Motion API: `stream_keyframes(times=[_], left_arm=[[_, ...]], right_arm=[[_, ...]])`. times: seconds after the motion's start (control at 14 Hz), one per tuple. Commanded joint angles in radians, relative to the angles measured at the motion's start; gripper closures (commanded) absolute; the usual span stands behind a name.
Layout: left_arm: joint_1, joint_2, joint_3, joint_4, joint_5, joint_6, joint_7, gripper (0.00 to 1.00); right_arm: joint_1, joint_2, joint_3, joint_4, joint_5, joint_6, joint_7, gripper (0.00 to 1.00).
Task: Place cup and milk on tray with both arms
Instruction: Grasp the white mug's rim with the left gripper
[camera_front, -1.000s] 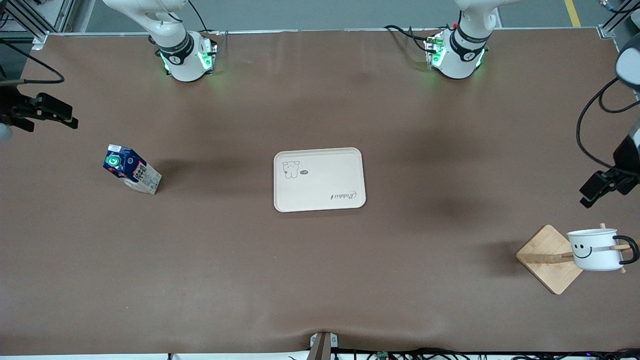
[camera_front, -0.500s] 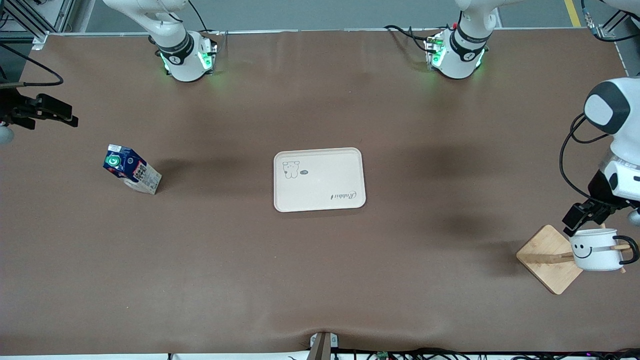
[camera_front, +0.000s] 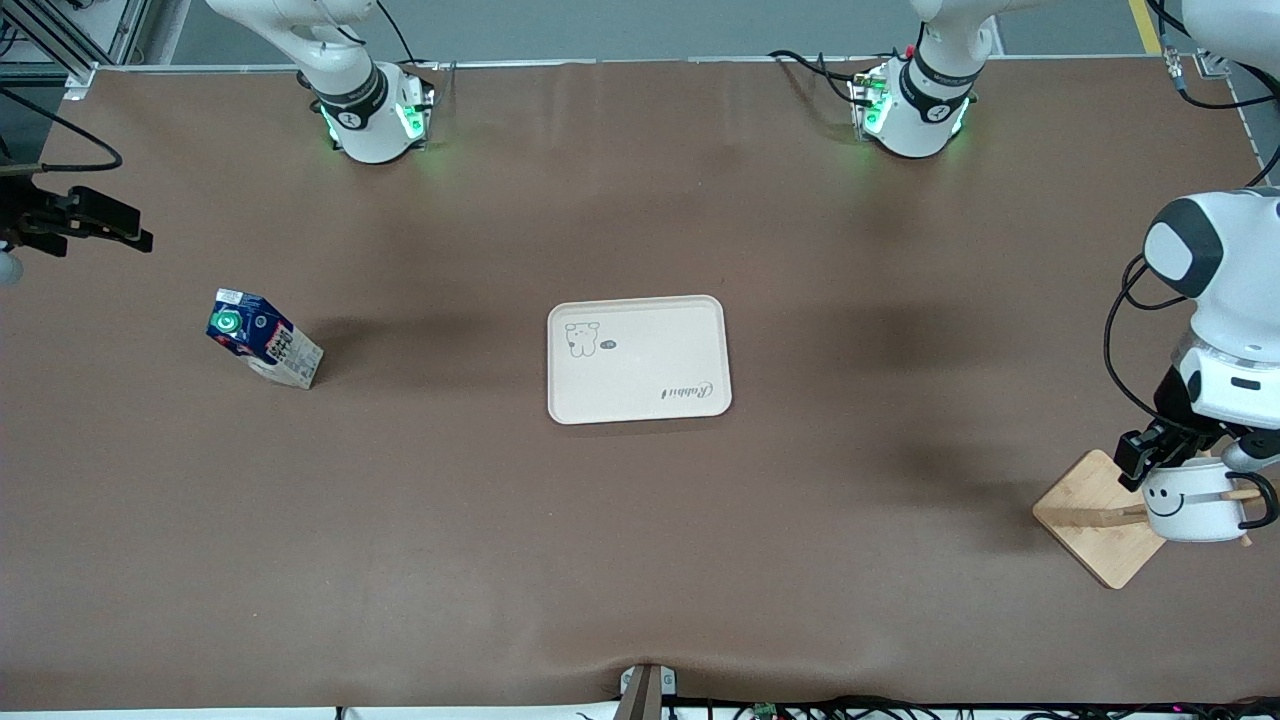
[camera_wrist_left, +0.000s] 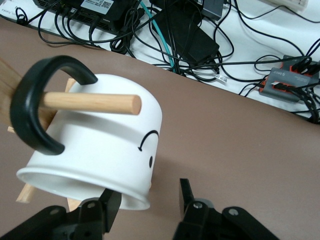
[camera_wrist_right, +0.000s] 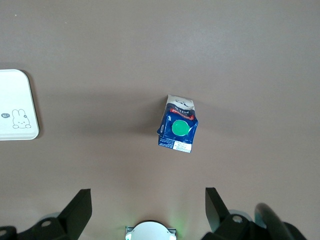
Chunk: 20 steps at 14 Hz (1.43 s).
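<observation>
The left claw (camera_front: 1165, 455) covers part of the cup's (camera_front: 1190, 505) rim in the front view, so whether a finger touches the cup cannot be told there. In the left wrist view the fingers (camera_wrist_left: 111, 202) are cut off at the picture's edge, as is the peg stand (camera_wrist_left: 10, 97) holding the cup (camera_wrist_left: 100, 150). The right claw (camera_front: 85, 222) is partly cut off at the front view's edge. The tray (camera_wrist_right: 15, 112) beside the milk (camera_wrist_right: 177, 129) is cut by the right wrist view's edge. The milk's print is too small to read.

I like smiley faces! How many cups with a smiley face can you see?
1. The small white smiley-face cup hangs by its black handle on a wooden stand's peg, at the left arm's end of the table.
</observation>
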<state>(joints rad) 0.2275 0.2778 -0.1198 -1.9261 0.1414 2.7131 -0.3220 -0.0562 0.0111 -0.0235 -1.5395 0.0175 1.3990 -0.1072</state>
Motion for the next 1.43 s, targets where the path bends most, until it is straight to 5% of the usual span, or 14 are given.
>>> stream_keyframes(times=[0.0, 0.43, 0.86, 1.36], left_arm=[[0.007, 0.004, -0.003, 0.013, 0.033, 0.011, -0.014, 0.66], [0.004, 0.015, -0.003, 0.021, 0.035, 0.014, -0.009, 1.0], [-0.005, 0.0, -0.014, 0.038, 0.147, -0.001, -0.011, 1.0], [-0.036, -0.043, -0.066, 0.114, 0.231, -0.212, -0.005, 1.0]], right_arm=[[-0.014, 0.009, 0.01, 0.022, 0.013, -0.018, 0.012, 0.0], [-0.013, 0.012, 0.01, 0.021, 0.015, -0.017, 0.012, 0.0], [-0.013, 0.016, 0.011, 0.018, 0.018, -0.017, 0.012, 0.0], [-0.014, 0.018, 0.011, 0.019, 0.019, -0.017, 0.012, 0.0]])
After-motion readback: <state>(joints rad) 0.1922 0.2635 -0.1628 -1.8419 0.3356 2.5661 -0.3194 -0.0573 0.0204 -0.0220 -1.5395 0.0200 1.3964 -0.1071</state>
